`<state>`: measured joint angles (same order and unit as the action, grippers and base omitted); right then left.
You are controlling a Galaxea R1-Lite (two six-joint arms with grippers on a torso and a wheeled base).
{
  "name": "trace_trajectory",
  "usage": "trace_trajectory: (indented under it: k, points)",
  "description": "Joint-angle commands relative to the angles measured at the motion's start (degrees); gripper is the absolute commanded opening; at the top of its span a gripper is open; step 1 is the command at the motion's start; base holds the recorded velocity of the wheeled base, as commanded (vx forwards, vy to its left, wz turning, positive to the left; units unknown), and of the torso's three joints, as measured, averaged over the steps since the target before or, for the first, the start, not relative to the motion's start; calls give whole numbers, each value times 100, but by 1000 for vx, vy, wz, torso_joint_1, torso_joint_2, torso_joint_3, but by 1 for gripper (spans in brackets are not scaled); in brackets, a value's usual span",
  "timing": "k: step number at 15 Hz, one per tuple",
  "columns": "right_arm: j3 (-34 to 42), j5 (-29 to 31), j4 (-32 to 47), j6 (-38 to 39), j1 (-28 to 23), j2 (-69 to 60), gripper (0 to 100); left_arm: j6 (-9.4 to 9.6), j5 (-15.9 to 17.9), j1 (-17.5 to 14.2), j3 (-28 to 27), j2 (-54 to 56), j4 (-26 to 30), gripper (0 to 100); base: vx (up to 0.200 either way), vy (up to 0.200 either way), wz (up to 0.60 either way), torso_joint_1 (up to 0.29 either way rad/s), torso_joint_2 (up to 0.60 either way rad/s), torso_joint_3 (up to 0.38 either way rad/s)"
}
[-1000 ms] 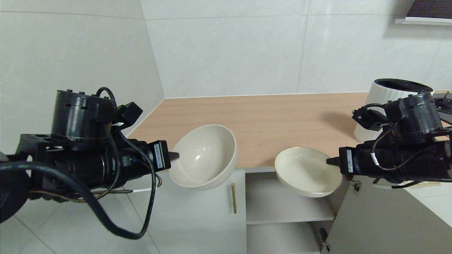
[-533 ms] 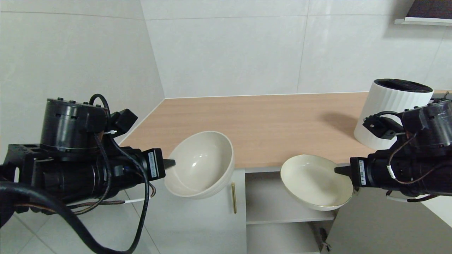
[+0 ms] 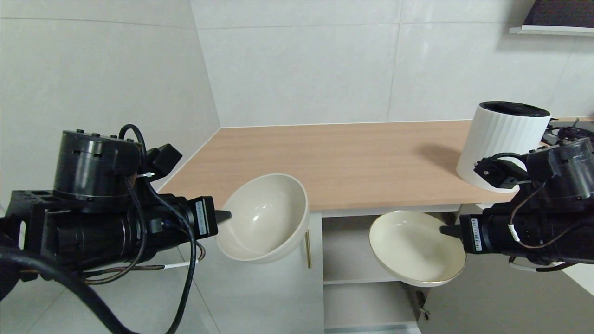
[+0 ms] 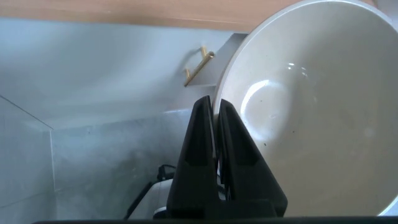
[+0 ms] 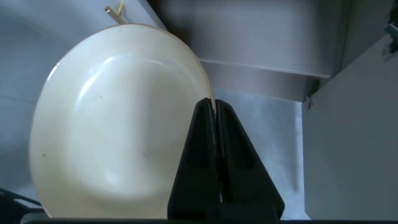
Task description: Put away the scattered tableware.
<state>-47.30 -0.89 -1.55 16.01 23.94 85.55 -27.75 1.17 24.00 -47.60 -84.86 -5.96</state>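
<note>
Our left claw [image 3: 224, 215] pinches a deep cream ceramic bowl [image 3: 264, 218] by its rim, and our right claw [image 3: 446, 229] pinches a shallow gold-edged cream dish [image 3: 415, 248], both aloft before the grey cabinet [image 3: 278, 297]. The wrist views show each rim nipped between the fingers, and the head view adds the wooden table [image 3: 334, 162] above.

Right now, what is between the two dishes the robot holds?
In the head view, nothing sits between the deep bowl and the shallow dish; behind the gap are a brass handle and open shelves.

Your right gripper [image 5: 214, 107] has its two fingers pinched together on the rim of the cream shallow bowl [image 5: 118, 124]. Past the fingertips you see the open cabinet's shelf [image 5: 261, 73], its door [image 5: 364, 130] standing open.
</note>
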Motion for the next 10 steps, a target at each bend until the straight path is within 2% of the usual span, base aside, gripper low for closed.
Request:
trace_trajectory:
  k: [1, 7, 10]
  points:
    - [1, 1, -3, -1, 5, 23, 0, -3, -3, -1, 6, -40, -2, 0, 0, 0, 0, 0, 0, 0]
    - [1, 1, -3, -1, 5, 199, 0, -3, -3, -1, 6, -75, -2, 0, 0, 0, 0, -5, 13, 6]
    - [1, 10, -3, -1, 5, 216, 0, -3, -3, -1, -3, -83, -2, 0, 0, 0, 0, -144, 349, 198]
